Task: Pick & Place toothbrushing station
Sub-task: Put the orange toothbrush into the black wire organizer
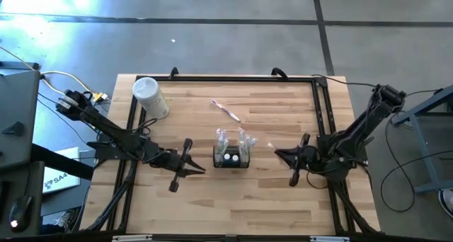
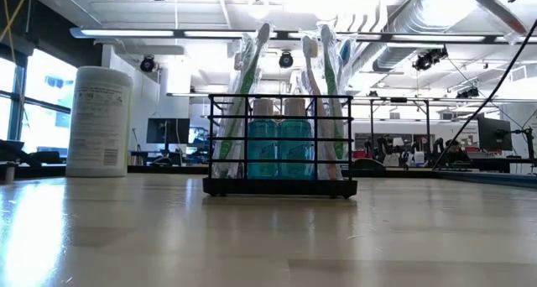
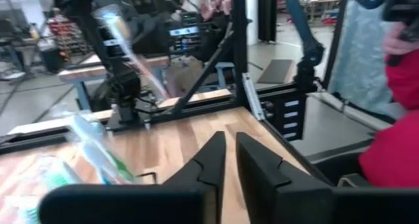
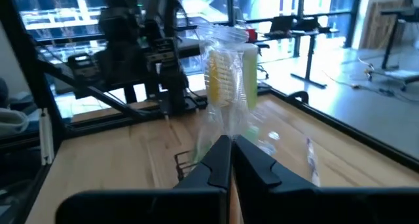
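Observation:
The toothbrushing station (image 1: 231, 157) is a small black wire holder standing on its base at the table's middle. It holds wrapped toothbrushes (image 2: 252, 94) and two blue bottles (image 2: 278, 144). It also shows in the right wrist view (image 4: 229, 86) and at the edge of the left wrist view (image 3: 91, 152). My left gripper (image 1: 200, 170) is shut and empty, just left of the station. My right gripper (image 1: 278, 154) is shut on a wrapped toothbrush, just right of it.
A tall white cylindrical container (image 1: 150, 97) stands at the far left of the table. A loose wrapped item (image 1: 226, 110) lies beyond the station. A black frame (image 1: 322, 114) runs along the table's edges. A person in red (image 3: 393, 139) is beyond the table's front side.

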